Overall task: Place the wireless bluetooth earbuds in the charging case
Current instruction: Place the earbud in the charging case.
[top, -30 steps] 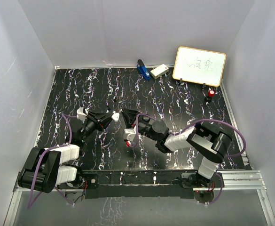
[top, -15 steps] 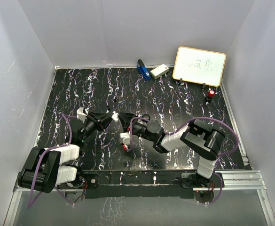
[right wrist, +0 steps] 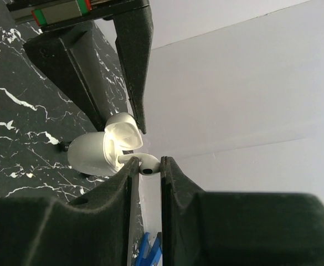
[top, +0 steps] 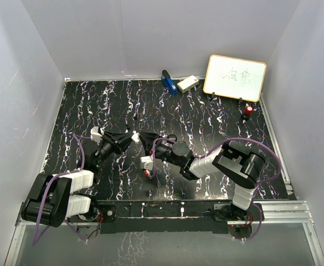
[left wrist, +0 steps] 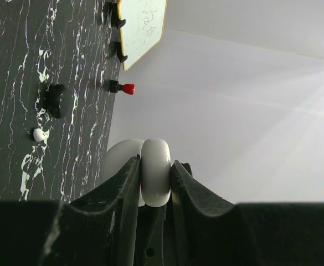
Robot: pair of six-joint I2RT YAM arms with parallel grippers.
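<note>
Insertion step: our left gripper [left wrist: 154,164] clamps the open charging case [left wrist: 155,176]; our right gripper [right wrist: 148,165] pinches an earbud [right wrist: 146,164] at its mouth. Next, we judge, align the stem and press in.

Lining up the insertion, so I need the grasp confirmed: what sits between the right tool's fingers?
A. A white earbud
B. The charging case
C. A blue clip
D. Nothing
A: the right wrist view shows the earbud pinched in the right tool, just beside the open charging case, which the left tool grips.
</note>
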